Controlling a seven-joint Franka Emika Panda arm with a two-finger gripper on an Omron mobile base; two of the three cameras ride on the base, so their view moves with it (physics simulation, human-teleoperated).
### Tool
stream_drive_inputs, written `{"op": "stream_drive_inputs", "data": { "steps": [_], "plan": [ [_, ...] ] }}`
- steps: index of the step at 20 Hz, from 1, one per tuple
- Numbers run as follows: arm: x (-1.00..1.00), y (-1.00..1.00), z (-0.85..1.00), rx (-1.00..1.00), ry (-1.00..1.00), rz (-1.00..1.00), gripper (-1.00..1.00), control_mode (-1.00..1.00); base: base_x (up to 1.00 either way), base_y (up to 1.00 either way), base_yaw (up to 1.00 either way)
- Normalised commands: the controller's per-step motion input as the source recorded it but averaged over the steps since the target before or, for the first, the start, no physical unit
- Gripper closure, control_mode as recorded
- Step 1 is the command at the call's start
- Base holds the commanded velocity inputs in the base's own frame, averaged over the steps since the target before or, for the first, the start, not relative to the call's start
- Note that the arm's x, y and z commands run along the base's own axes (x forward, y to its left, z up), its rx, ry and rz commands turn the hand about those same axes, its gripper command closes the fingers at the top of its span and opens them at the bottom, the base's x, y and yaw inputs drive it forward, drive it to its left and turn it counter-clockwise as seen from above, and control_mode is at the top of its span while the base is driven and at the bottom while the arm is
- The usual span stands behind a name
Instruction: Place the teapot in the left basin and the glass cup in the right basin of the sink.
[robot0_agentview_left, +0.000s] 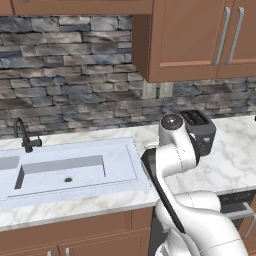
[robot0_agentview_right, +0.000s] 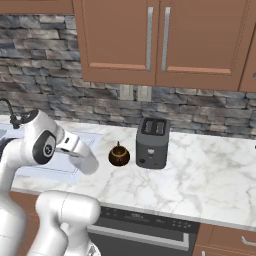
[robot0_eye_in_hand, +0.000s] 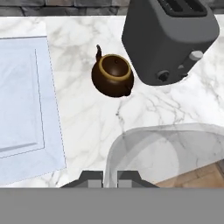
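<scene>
The glass cup (robot0_eye_in_hand: 166, 151) looms large and translucent at the bottom of the hand view, just above the counter's front edge. My gripper (robot0_eye_in_hand: 108, 178) is shut on the glass cup, its left wall pinched between the two fingertips (robot0_eye_in_hand: 90, 178). The teapot (robot0_eye_in_hand: 112, 75) (robot0_agentview_right: 119, 155), dark brown with a tan rim, stands on the marble between the sink (robot0_eye_in_hand: 52, 131) and the toaster, ahead of the gripper. In the left base view the right basin (robot0_agentview_left: 65, 172) lies with its drain hole showing, and a corner of the left basin (robot0_agentview_left: 6, 163) is at the picture's edge. My arm hides the cup in the left base view.
A black toaster (robot0_agentview_right: 152, 142) (robot0_eye_in_hand: 168, 39) (robot0_agentview_left: 200, 127) stands right beside the teapot. The dark faucet (robot0_agentview_left: 25, 136) rises behind the sink. Wooden wall cabinets (robot0_agentview_right: 150, 40) hang over the counter, and an oven front (robot0_agentview_right: 145, 225) lies below its edge.
</scene>
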Motion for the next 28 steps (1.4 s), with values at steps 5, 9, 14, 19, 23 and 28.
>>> {"op": "stream_drive_inputs", "data": {
  "steps": [5, 9, 14, 19, 23, 28],
  "plan": [
    [0.11, 0.42, 0.28, -0.03, 0.0, 0.09, 1.0, -1.0, 0.0, 0.0, 0.0],
    [0.14, 0.42, 0.24, 0.0, 0.04, 0.12, 1.0, -1.0, 0.0, 0.0, 0.0],
    [0.13, 0.39, 0.21, 0.0, 0.02, 0.14, 1.0, -1.0, 0.0, 0.0, 0.0],
    [0.07, 0.35, 0.1, 0.0, 0.0, 0.13, 1.0, -1.0, 0.0, 0.0, 0.0],
    [0.1, 0.34, 0.01, 0.0, 0.0, 0.13, 1.0, -1.0, 0.0, 0.0, 0.0],
    [0.09, 0.32, 0.0, 0.0, 0.0, 0.13, 1.0, -1.0, 0.0, 0.0, 0.0]
  ]
}}
